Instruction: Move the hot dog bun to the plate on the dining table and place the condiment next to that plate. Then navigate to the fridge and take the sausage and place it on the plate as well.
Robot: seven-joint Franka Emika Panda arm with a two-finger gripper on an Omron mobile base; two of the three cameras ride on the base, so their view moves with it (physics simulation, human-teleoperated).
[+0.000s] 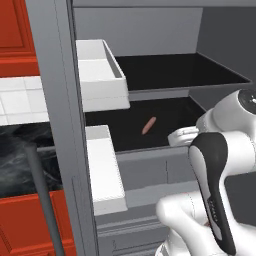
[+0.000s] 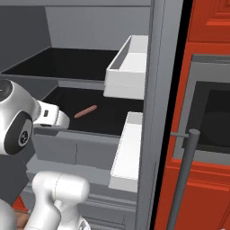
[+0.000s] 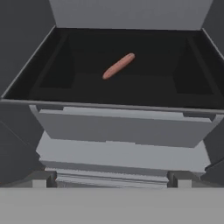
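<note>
sausage: the thin reddish-brown sausage lies alone on a dark shelf, set slantwise, roughly mid-shelf and clear of the shelf walls; it also shows in the left base view and the right base view
shelf: the dark shelf has a grey front lip, with a paler grey drawer front below it; a second dark shelf sits above
fridge: the grey fridge stands open, its pale back wall visible behind both shelves
door bins: two white door bins hang on the left door, one above the other; two more on the right door
handle: a long thin grey handle runs down beside the right door
gripper: the gripper faces the shelf from in front of the drawer front, its fingertips spread wide, gripping nothing, well short of the sausage
arm: the white arm reaches toward the fridge interior at shelf height
surroundings: red cabinets flank the fridge; white tiles sit to the left
</note>
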